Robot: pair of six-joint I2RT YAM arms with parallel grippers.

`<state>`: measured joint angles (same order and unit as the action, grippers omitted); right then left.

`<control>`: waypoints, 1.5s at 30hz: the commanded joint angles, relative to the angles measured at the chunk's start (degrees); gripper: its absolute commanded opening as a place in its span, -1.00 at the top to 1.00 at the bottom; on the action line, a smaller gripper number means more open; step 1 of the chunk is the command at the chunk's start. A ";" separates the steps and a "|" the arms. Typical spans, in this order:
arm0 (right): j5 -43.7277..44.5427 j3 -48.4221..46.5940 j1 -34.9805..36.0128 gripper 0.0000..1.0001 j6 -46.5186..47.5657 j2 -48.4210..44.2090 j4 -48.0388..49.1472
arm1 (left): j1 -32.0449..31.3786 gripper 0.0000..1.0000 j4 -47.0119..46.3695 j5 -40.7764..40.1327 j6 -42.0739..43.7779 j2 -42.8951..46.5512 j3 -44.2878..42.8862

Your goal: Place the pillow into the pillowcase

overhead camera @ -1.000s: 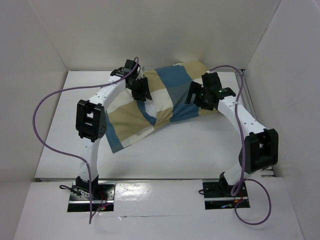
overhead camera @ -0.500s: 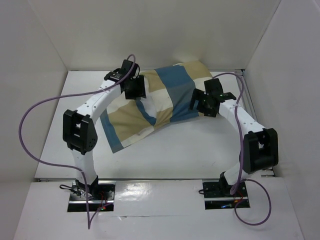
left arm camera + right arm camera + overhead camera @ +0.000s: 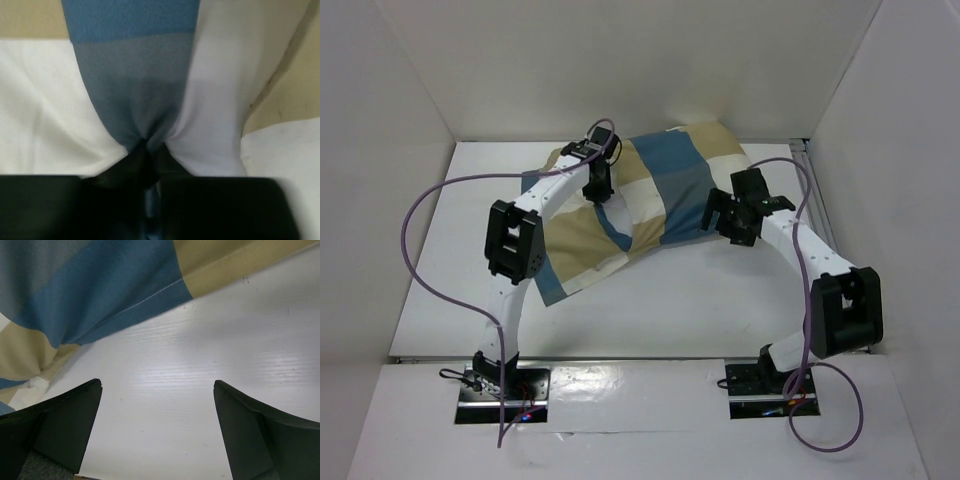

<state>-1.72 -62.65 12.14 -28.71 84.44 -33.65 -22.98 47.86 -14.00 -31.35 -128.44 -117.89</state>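
Observation:
The blue, tan and cream checked pillowcase [image 3: 640, 205] lies bulging across the back of the table; the pillow is hidden, no white quilted cushion shows. My left gripper [image 3: 599, 188] sits on the cover's left-middle and is shut on a pinch of its blue and cream cloth [image 3: 150, 100], which gathers into the jaws [image 3: 148, 150]. My right gripper [image 3: 728, 222] is open and empty just off the cover's right edge, over bare table. In the right wrist view the cover's blue and tan edge [image 3: 105, 285] lies beyond the spread fingers [image 3: 65, 420].
White walls close the table at the back and on both sides. Bare white table [image 3: 700, 300] lies in front of the cover. Purple cables loop from both arms, one out to the left [image 3: 415, 225].
My left gripper moved slightly down onto the cover, its arm swinging in. My right gripper drew back off the cover's right edge toward the near side.

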 commanded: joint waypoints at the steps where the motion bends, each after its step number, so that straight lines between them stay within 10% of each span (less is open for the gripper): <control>1: 0.49 1.74 -1.24 -1.00 -1.17 -4.72 1.74 | -0.22 0.72 2.86 -3.05 0.15 0.83 -2.78; 3: 0.49 1.22 -1.24 -1.00 -1.17 -4.73 1.74 | -0.22 1.00 2.86 -3.57 0.68 1.70 -2.79; 9: 1.01 0.16 -2.30 -1.00 -0.12 -3.58 0.95 | -0.22 1.00 2.34 1.68 3.31 10.47 -3.84; 15: 1.72 -2.03 -2.30 -1.00 0.94 -1.65 -0.72 | 2.24 1.00 -3.37 28.03 2.53 13.66 -2.79; 26: -2.23 4.11 -8.43 -1.00 -2.84 -10.52 1.38 | 5.14 0.99 -17.19 50.21 -9.87 -1.36 -7.87; 34: -17.69 10.01 -13.72 -0.94 -6.70 -2.98 16.49 | 5.67 -0.57 -1.38 39.32 2.43 7.75 -10.18; 45: -26.58 11.94 -4.60 -0.94 -9.60 9.50 38.99 | 16.64 -0.59 -1.97 25.85 -5.10 42.72 39.97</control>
<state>-22.98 -50.24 2.44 -36.77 92.29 -4.36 -8.93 44.36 16.45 -31.90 -87.92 -88.12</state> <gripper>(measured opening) 0.960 0.798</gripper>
